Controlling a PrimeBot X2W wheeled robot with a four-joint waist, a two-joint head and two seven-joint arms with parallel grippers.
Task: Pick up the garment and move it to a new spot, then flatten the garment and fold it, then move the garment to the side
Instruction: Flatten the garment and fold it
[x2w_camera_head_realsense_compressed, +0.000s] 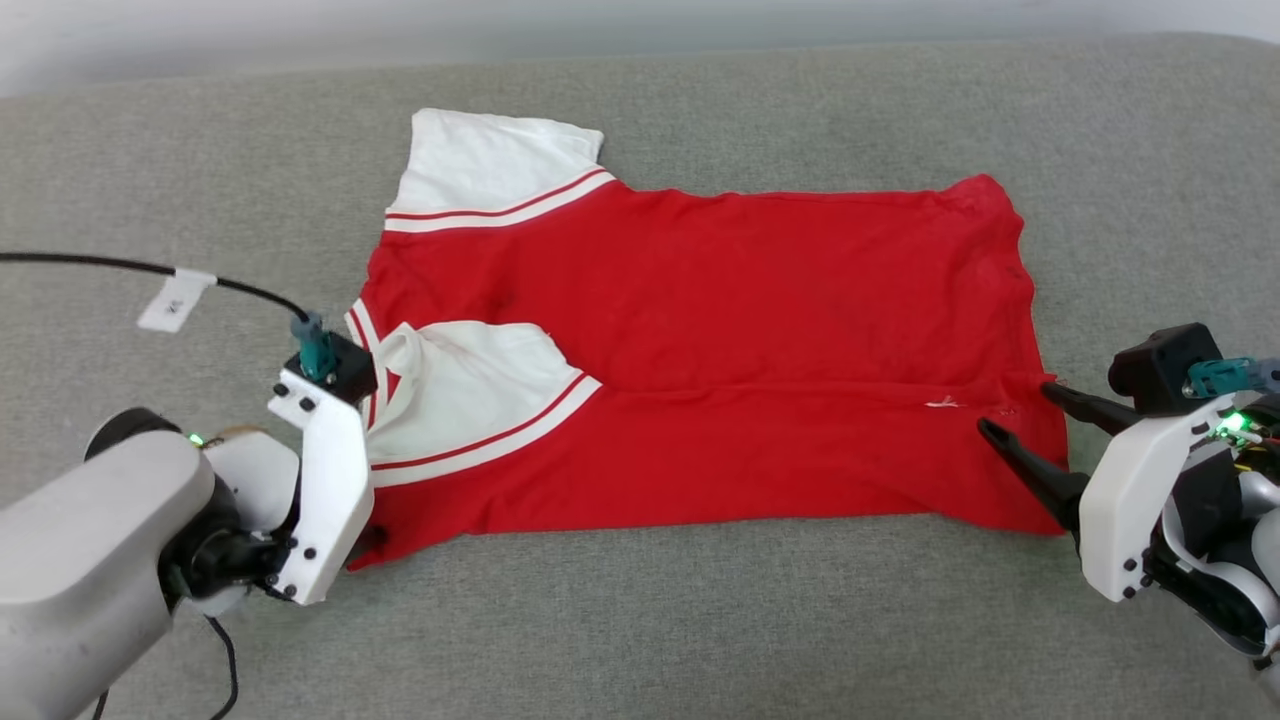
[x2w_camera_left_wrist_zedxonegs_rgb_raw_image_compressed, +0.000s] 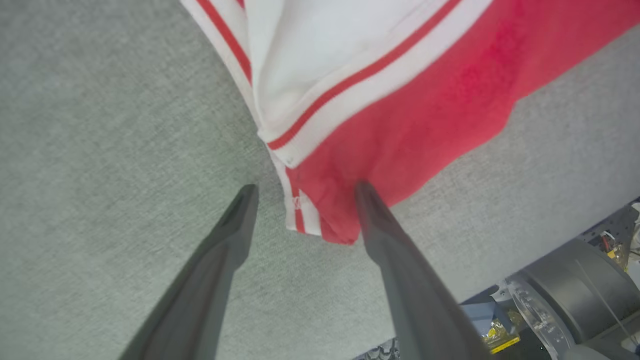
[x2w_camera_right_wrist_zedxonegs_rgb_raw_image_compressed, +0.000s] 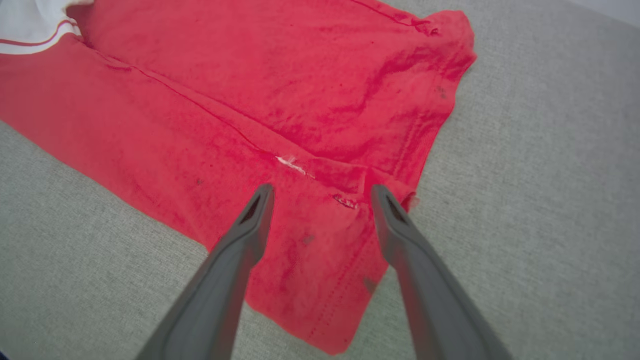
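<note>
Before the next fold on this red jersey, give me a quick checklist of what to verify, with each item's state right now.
1. Left gripper open: ok, jaws apart at the near collar-end corner.
2. Right gripper open: ok, jaws apart over the near hem corner.
3. Garment lying on the grey surface, not held: ok.
4. Near sleeve folded in onto the body: ok.
5. Far sleeve folded in: not ok, it sticks out past the body.
6. Both grippers clear of the cloth: cannot tell.
</note>
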